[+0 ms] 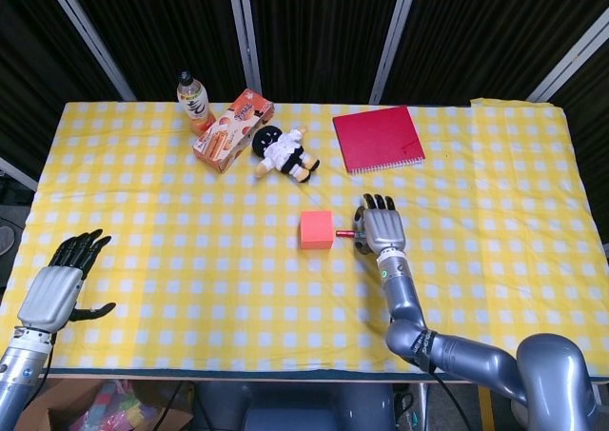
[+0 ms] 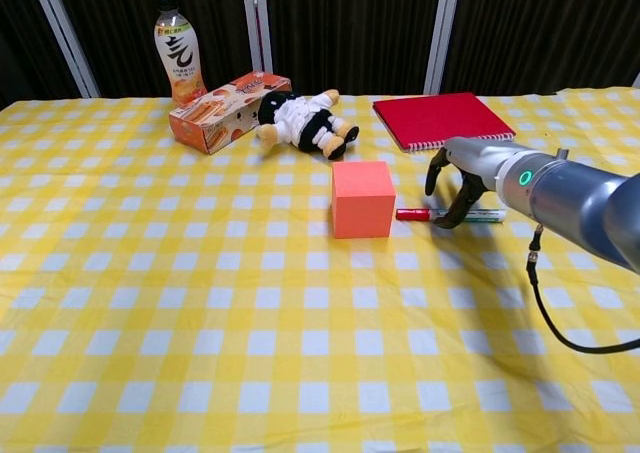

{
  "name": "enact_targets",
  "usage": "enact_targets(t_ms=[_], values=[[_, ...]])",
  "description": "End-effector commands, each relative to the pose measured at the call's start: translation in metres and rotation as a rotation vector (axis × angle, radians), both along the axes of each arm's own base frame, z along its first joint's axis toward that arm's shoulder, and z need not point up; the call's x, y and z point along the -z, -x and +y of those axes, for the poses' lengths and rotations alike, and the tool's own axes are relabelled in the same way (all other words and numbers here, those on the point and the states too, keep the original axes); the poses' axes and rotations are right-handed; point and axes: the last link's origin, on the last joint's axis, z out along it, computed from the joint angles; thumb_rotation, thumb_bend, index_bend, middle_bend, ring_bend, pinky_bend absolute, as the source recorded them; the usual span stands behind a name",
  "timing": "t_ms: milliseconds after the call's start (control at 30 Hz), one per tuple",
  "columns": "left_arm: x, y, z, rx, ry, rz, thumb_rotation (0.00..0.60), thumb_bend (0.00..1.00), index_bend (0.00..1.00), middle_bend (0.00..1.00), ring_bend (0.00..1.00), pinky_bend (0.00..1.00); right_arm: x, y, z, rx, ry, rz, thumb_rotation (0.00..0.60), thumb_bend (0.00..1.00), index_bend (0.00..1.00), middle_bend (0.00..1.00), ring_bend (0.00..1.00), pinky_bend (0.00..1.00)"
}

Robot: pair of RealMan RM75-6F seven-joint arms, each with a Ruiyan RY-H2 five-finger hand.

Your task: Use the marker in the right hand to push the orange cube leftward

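The orange cube (image 1: 316, 229) (image 2: 362, 199) stands near the middle of the yellow checked table. Just right of it a marker (image 2: 420, 214) (image 1: 344, 232) lies flat on the cloth, its red cap pointing at the cube and almost touching it. My right hand (image 1: 380, 227) (image 2: 470, 163) is low over the marker's white body. Its fingers arch above the marker and the thumb comes down at the front side, without clearly clasping it. My left hand (image 1: 59, 288) rests open at the table's near left corner, far from both.
Along the back stand a drink bottle (image 1: 193, 101), a snack box (image 1: 232, 129) and a small doll (image 1: 284, 152) behind the cube. A red notebook (image 1: 378, 138) lies behind my right hand.
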Motion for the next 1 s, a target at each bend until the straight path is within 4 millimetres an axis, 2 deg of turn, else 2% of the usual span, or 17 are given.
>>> enact_targets(t_ms=[33, 267, 500, 700, 1000], values=[[0.0, 0.0, 0.0, -0.002, 0.001, -0.002, 0.6, 0.0, 0.0, 0.0, 0.0, 0.0, 0.003, -0.001, -0.002, 0.002, -0.003, -0.003, 0.6, 0.34, 0.38, 0.11, 0.0, 0.0], [0.0, 0.0, 0.0, -0.002, 0.004, -0.004, 0.6, 0.0, 0.0, 0.0, 0.0, 0.0, 0.009, 0.001, -0.002, 0.006, -0.013, 0.005, 0.6, 0.35, 0.46, 0.14, 0.0, 0.0], [0.0, 0.0, 0.0, -0.003, 0.006, -0.006, 0.6, 0.0, 0.0, 0.0, 0.0, 0.0, 0.013, 0.0, 0.0, 0.004, -0.016, -0.01, 0.6, 0.5, 0.56, 0.18, 0.0, 0.0], [0.0, 0.0, 0.0, -0.004, 0.006, -0.008, 0.6, 0.0, 0.0, 0.0, 0.0, 0.0, 0.01, -0.004, 0.001, -0.005, -0.009, -0.023, 0.6, 0.56, 0.58, 0.19, 0.0, 0.0], [0.0, 0.0, 0.0, -0.004, 0.007, -0.01, 0.6, 0.0, 0.0, 0.0, 0.0, 0.0, -0.006, -0.007, -0.002, -0.021, 0.026, -0.028, 0.6, 0.56, 0.58, 0.19, 0.0, 0.0]])
